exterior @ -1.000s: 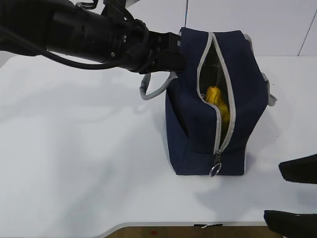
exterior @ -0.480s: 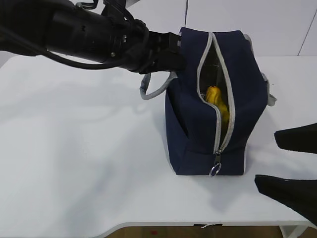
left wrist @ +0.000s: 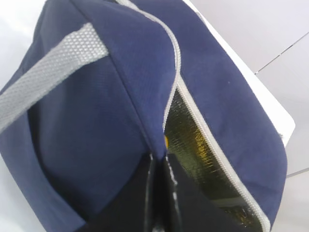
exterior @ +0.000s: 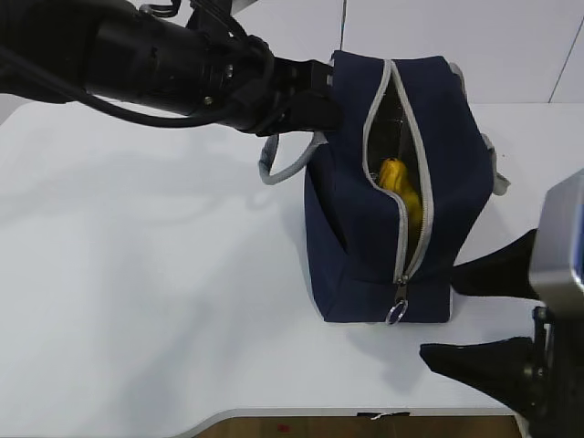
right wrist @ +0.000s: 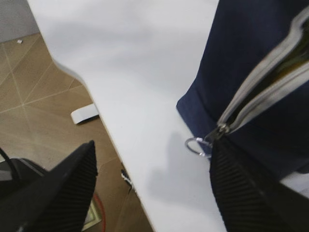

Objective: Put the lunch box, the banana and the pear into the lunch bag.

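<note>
The navy lunch bag stands on the white table with its grey zipper partly open. Yellow fruit shows inside; I cannot tell banana from pear. The lunch box is hidden. My left gripper is shut on the bag's fabric edge at its far end; the left wrist view shows the jaws pinching navy cloth beside the foil lining. My right gripper is open and empty, just right of the metal pull ring. In the right wrist view the ring lies near the right finger.
The table's front edge is close to the right gripper; in the right wrist view the edge drops to a brown floor. A grey handle loop hangs on the bag's left side.
My right gripper has moved in from the lower right corner toward the bag's near end and the pull ring, jaws open. The left arm and the bag have not moved.
</note>
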Robot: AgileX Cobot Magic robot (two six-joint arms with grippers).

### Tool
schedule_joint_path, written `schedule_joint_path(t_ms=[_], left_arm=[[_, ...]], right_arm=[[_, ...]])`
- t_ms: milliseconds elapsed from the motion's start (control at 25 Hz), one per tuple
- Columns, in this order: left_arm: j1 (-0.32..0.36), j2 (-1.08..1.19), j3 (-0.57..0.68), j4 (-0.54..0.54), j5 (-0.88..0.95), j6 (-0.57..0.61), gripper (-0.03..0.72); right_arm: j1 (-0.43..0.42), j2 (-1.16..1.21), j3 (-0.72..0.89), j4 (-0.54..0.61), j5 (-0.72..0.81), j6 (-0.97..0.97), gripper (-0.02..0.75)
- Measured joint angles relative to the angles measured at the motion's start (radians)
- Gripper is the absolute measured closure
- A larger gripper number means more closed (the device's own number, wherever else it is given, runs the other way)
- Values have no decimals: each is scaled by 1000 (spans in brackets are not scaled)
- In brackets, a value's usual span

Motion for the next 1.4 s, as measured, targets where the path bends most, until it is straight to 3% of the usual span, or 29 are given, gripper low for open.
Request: schedule_joint_path(t_ms=[160, 680, 1000, 1400], left_arm=[[0, 0, 0, 0, 0, 0, 690], [0, 0, 0, 0, 2, 0, 690], [0, 0, 0, 0, 4, 0, 690], [0, 0, 0, 0, 7, 0, 690]], right_arm=[[0, 99, 0, 36, -10, -41, 160], [0, 349, 0, 524, -49, -507, 160], [0, 377, 0, 595, -165, -589, 160], [0, 504, -6, 661, -79, -665, 160]])
